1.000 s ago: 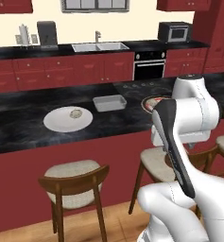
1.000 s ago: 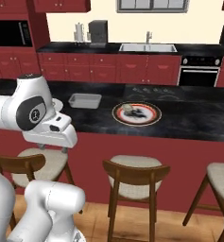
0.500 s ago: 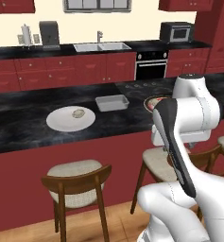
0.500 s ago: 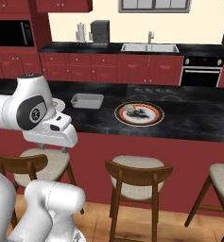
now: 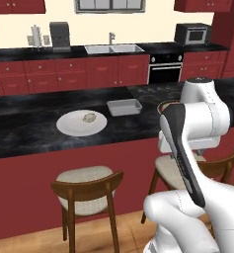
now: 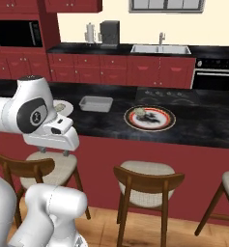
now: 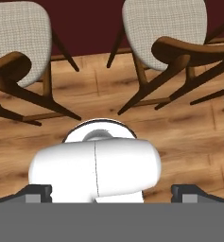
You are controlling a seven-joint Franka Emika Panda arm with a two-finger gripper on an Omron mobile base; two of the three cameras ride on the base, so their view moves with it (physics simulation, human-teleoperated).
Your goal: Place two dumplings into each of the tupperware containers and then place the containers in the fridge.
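One dumpling (image 5: 89, 117) lies on a round white plate (image 5: 69, 126) on the black counter. Another dumpling (image 6: 141, 112) lies on a red-rimmed plate (image 6: 157, 126). Between the two plates stands a tupperware container (image 5: 124, 106), also seen from the right (image 6: 96, 103); it looks empty. My gripper (image 7: 111, 193) hangs in front of the counter, below its edge, and points down at the wooden floor. It is open, its fingertips (image 7: 38, 191) wide apart with nothing between them. The fridge is out of view.
Wooden chairs (image 5: 86, 184) (image 6: 147, 178) stand along the counter's front, close under my hand. The back wall holds a sink (image 5: 113, 48), a black oven (image 5: 164, 71), a microwave (image 5: 192, 33) and dark red cabinets.
The whole scene has shifted a little to the right in both base views, so the base has turned left. The arm's pose and the open gripper are unchanged.
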